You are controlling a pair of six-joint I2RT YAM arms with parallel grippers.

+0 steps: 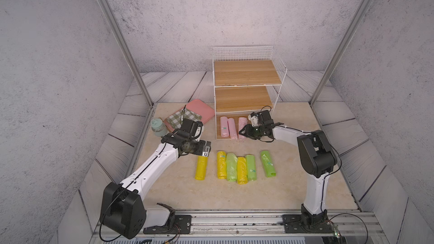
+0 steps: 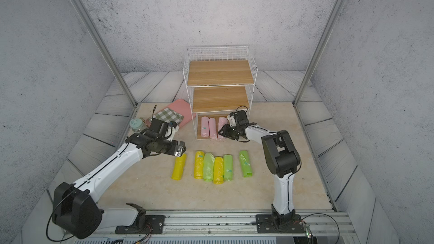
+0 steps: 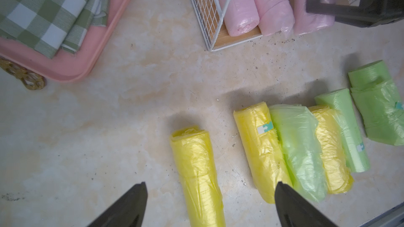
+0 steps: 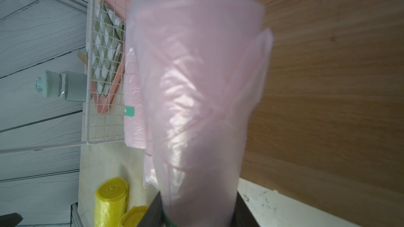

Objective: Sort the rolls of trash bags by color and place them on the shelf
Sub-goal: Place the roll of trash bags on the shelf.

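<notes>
**Right arm.** The right end effector (image 1: 242,133) sits at the open front of the shelf (image 1: 246,72), centre of the frame in both top views, level with the lowest tier. Its jaws are closed most of the way onto the near end of the third pink roll (image 4: 196,84), which fills the space between them in the wrist view.

- The roll's long axis runs straight ahead from the end effector into the shelf, parallel with the two pink rolls (image 1: 227,127) lying side by side on the bottom board (image 4: 328,84).
- It lies just beside them, on the side toward the right of the frame.
- Its near end projects past the board's front edge. Whether its underside rests on the board cannot be told.
- The forearm reaches in low from the right of the frame, wrist roughly level.

**Left arm.** The left end effector (image 3: 211,184) hangs over the far end of the lone yellow roll (image 1: 202,167), lower centre of the frame, jaws spread fully and holding nothing.

- The roll's long axis runs front to back, and the jaws stand across its width.
- This arm is clearly the nearer to it.
- One jaw overlaps the neighbouring yellow roll (image 1: 221,164) in the wrist view, so a straight descent may catch it.

**Remaining stock.** Five rolls lie on the worktop (image 1: 176,184) to the right of the lone yellow one. Four are touching, and one green roll (image 1: 267,163) lies apart. The upper two boards of the shelf are bare.
</notes>
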